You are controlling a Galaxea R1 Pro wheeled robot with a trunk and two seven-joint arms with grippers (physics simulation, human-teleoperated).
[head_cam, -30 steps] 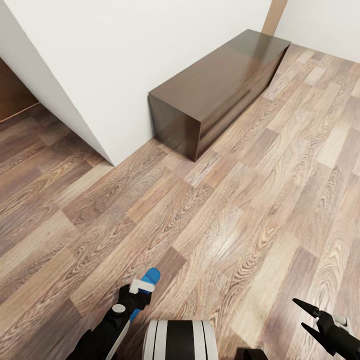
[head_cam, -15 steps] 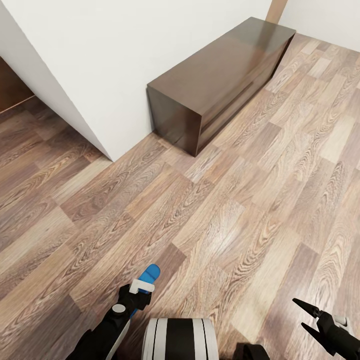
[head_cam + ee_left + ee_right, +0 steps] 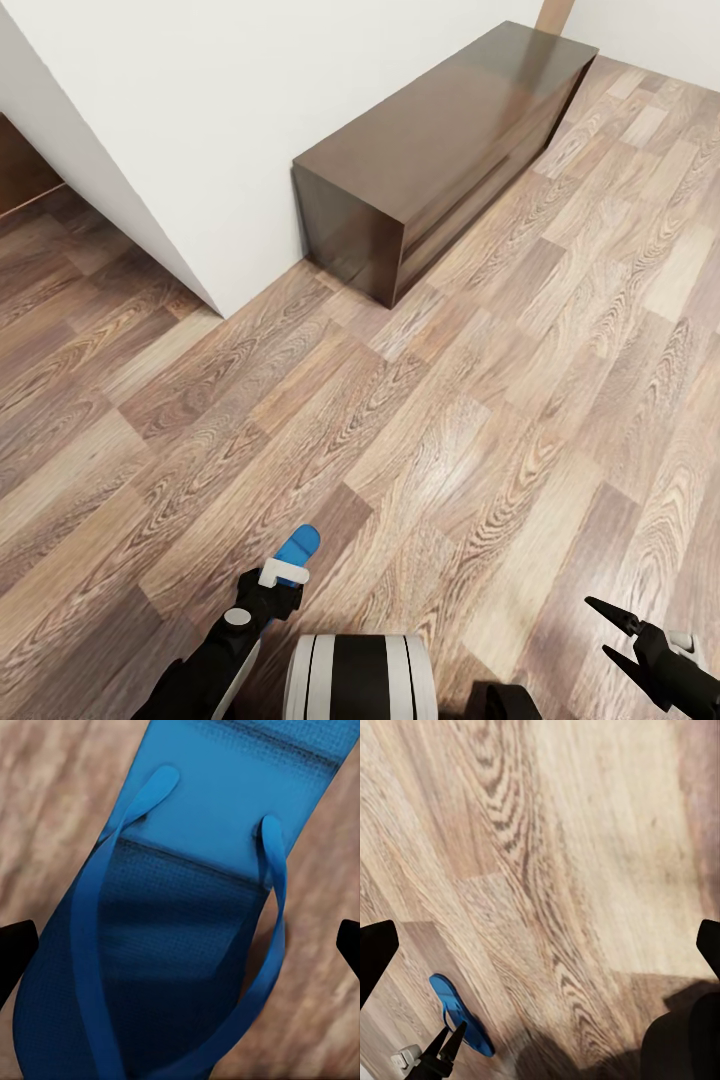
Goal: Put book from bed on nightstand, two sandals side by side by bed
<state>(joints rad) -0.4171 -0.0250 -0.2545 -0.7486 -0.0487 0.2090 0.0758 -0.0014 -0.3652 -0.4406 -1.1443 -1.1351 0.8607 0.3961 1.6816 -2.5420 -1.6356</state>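
Looks like the pick-up leg of the sandal step: one blue sandal (image 3: 298,548) under the left gripper (image 3: 272,590), jaws open above it, lying on the wood floor (image 3: 480,420) just ahead of the robot's base (image 3: 358,680). Right gripper (image 3: 612,632) low at the right side, jaws spread wide, gripping nothing. Ahead, a white wall (image 3: 200,120) with a long dark dresser (image 3: 440,140) set against it. Next, most likely: lowering the left gripper, then closing it on the sandal to pick it up. From the left wrist view, close detail: strap side up, thong straps (image 3: 274,870) arching over the sole. From the right wrist view, the wider picture: the whole sandal (image 3: 461,1014) resting under the left gripper's open tips, on the planks.
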